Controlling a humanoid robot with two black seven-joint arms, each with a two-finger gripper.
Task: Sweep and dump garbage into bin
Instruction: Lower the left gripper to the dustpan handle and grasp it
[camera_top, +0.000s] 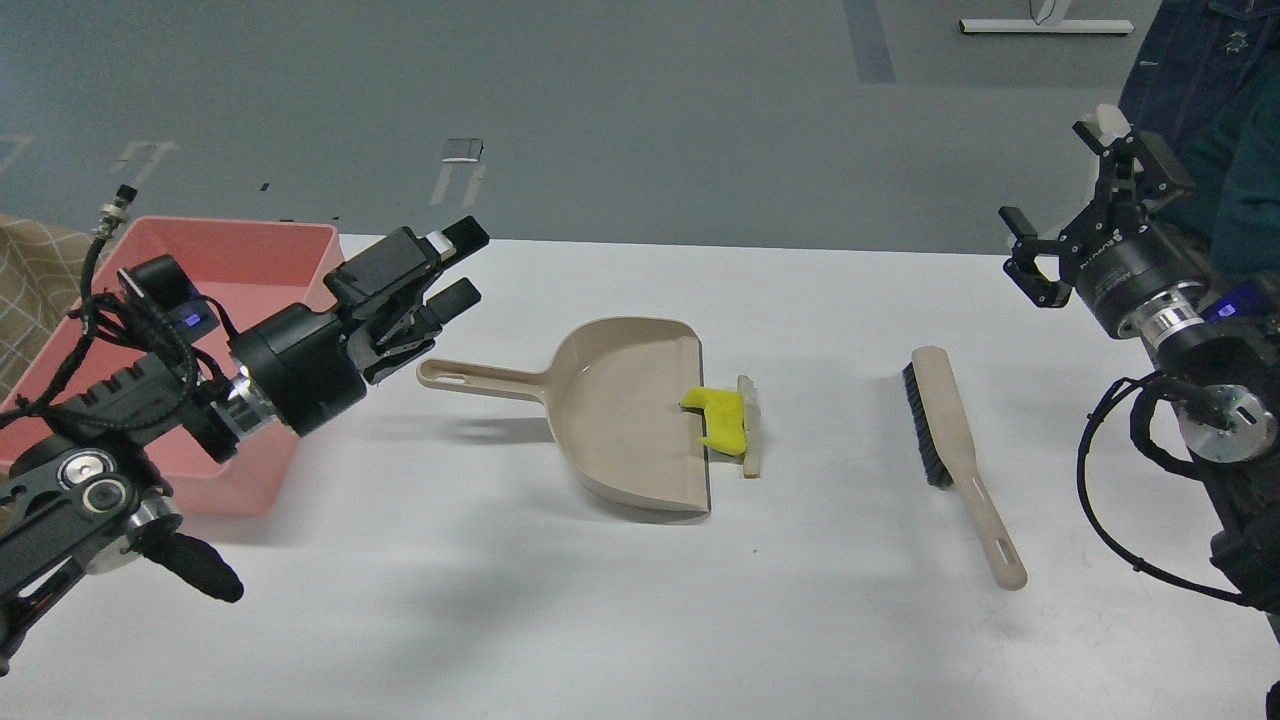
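Observation:
A yellow sponge chunk (722, 418) lies at the open lip of a beige dustpan (620, 420), partly inside it. A pale bread slice (748, 425) stands on edge just right of the sponge, on the table. The salmon-pink bin (230, 245) sits at the table's left edge. My left gripper (455, 265) is open and empty, held high over the table. My right gripper (1070, 195) is open and empty, raised at the far right. A beige brush (958, 450) lies flat on the table right of the bread.
The white table (620, 620) runs across the view; its far edge is behind the dustpan. A person in dark denim (1200, 60) stands at the back right beside my right arm. A patterned cloth (40, 280) lies left of the bin.

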